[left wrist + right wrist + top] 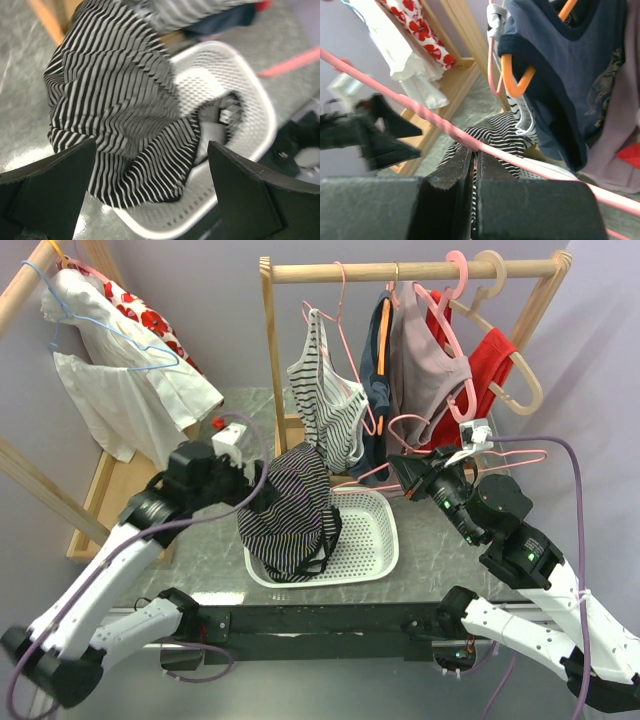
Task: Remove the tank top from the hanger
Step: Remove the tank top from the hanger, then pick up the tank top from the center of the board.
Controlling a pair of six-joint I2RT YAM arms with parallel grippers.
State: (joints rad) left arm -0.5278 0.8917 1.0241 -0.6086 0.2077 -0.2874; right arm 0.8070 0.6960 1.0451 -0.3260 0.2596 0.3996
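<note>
The surface (440,550) carries the basket (365,530). The tank top (295,510) lies slumped over the basket's left rim, partly inside and clear of the hanger (410,107), so removal is judged done. The right hand (474,150) is clenched on the hanger, which appears bare. The left hand (151,150) is released, spread above the tank top and holding nothing.

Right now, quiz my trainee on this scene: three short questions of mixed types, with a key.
1. True or false: the left gripper is open and holds nothing.
2. What does the right gripper clamp? A) pink hanger B) orange hanger C) wooden rail
3. Where does the black striped tank top lie?
Key: 1 true. 2 A. 3 Draped over the left side of the white basket, partly inside it.
</note>
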